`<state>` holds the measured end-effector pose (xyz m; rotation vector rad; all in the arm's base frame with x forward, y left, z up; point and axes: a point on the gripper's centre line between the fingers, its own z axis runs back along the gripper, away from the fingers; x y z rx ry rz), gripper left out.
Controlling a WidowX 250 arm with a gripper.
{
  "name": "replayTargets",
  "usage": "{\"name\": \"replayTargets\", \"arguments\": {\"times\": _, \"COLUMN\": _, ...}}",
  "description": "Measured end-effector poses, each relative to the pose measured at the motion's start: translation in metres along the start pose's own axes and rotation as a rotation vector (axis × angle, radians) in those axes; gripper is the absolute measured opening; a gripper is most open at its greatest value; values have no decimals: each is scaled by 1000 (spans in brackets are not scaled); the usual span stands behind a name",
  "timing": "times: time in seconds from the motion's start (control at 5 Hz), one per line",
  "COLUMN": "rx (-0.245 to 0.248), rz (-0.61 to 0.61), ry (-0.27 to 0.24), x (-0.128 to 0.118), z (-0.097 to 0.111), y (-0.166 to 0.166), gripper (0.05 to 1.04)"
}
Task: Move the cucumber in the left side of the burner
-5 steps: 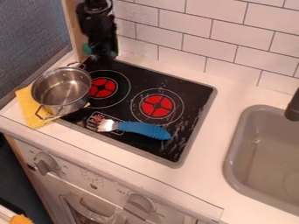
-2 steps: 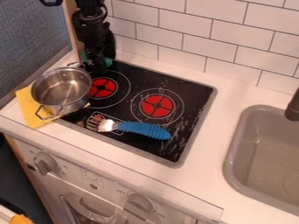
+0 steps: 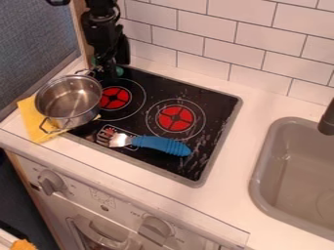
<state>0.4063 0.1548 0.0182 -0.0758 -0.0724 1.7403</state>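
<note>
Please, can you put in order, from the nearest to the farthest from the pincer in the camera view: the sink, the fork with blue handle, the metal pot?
1. Metal pot: left side of the picture.
2. Fork: middle, on the cooktop.
3. Sink: right side.

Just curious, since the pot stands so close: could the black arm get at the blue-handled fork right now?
Probably yes. Its gripper hangs near the back-left corner of the cooktop, nothing lies on the fork, and the pot stands off to one side.
</note>
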Motion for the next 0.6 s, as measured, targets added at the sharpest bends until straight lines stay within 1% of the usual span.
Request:
{"name": "replayTargets", "arguments": {"times": 0.2, "rx": -18, "rz": -36, "ry": -9, "x": -7, "z": 16, "y": -11, "gripper": 1004}}
{"name": "replayTargets", "arguments": {"times": 0.4, "rx": -44, "rz": -101, "ry": -39, "x": -20, "z": 58, "y": -17, "gripper": 1003}}
{"name": "replayTargets", "arguments": {"times": 0.6, "rx": -100, "rz": -177, "ry": 4, "x": -38, "z": 95, "y": -14, "gripper": 1003}}
